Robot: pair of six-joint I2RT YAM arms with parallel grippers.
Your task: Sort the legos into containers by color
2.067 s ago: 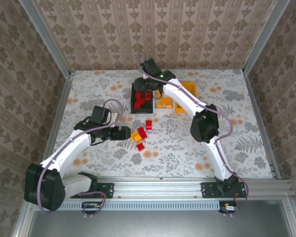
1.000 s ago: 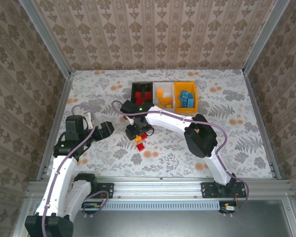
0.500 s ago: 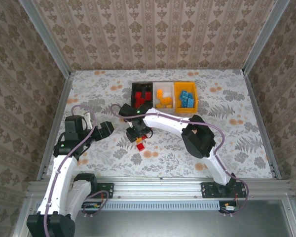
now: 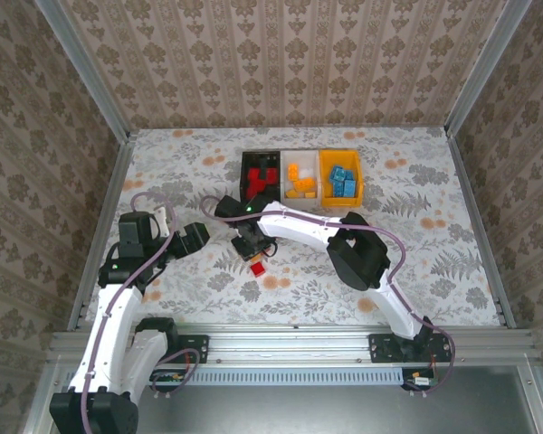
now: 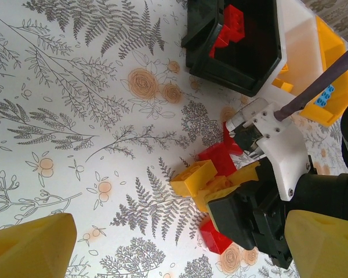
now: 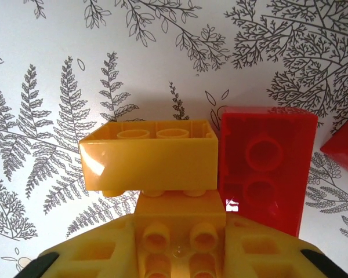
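The black plastic bin [image 4: 244, 176], white bin [image 4: 299, 199] and orange-yellow bin [image 4: 358, 181] held sorted bricks [image 4: 342, 181]; a few loose bricks [image 4: 258, 268] lay unsorted on the table [image 4: 416, 253], the right gripper [image 4: 253, 246] pinching an orange-yellow brick [image 6: 180, 226], the left gripper [image 4: 204, 237] gaping empty.

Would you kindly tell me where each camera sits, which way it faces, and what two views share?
Top external: above and behind the bases, looking down at the table; both arms show, left gripper, right gripper.
Left wrist: on the left arm's wrist, facing the black bin; own yellow fingers at the bottom corners.
Right wrist: straight down at an orange-yellow brick and red brick; own fingers below.
Shared: top and left wrist both show the black bin and the right gripper.
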